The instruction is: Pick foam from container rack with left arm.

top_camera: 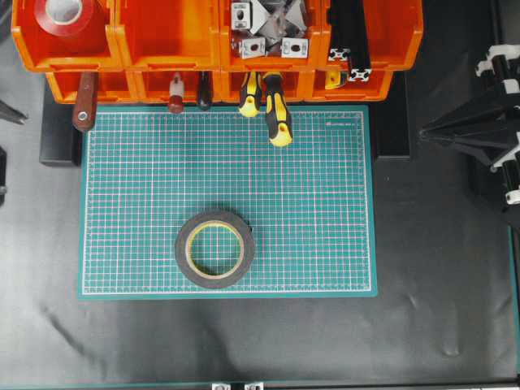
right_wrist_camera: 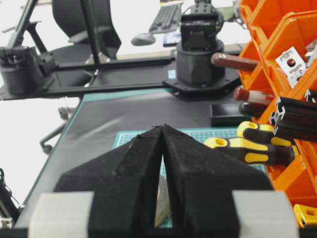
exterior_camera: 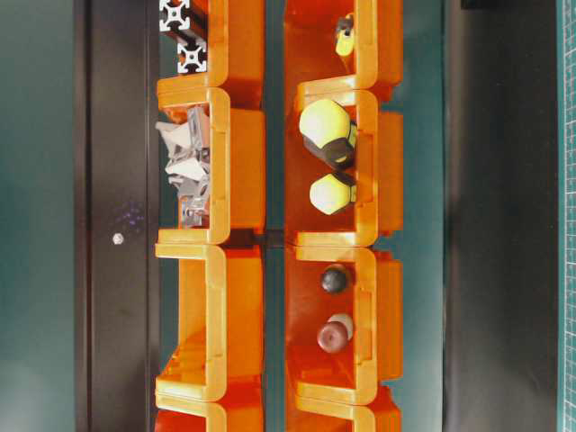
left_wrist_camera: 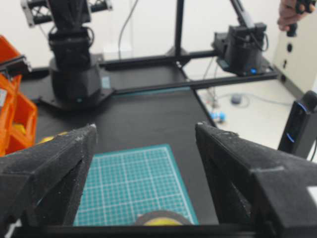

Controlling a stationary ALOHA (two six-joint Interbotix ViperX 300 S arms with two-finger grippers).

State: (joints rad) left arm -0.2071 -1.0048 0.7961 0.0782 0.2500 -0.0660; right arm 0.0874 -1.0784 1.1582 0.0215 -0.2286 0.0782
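The foam (top_camera: 184,249), a black ring with a cream-yellow inner band, lies flat on the green cutting mat (top_camera: 309,203), near its front edge and apart from the container rack (top_camera: 162,41). In the left wrist view my left gripper (left_wrist_camera: 146,126) stands wide open and empty off to the left of the mat. The foam's top edge (left_wrist_camera: 158,217) shows low between its fingers. My right gripper (right_wrist_camera: 162,127) is shut, tips touching, with nothing in it. It sits at the table's right side (top_camera: 424,130), pointing toward the mat. The overhead view shows almost none of the left arm.
The orange bins hold a red tape roll (top_camera: 65,12), metal brackets (top_camera: 264,32) and black aluminium profiles (top_camera: 349,45). Yellow-and-black screwdriver handles (top_camera: 278,114) and a brown wooden handle (top_camera: 84,110) stick out of the lower tier over the mat's far edge.
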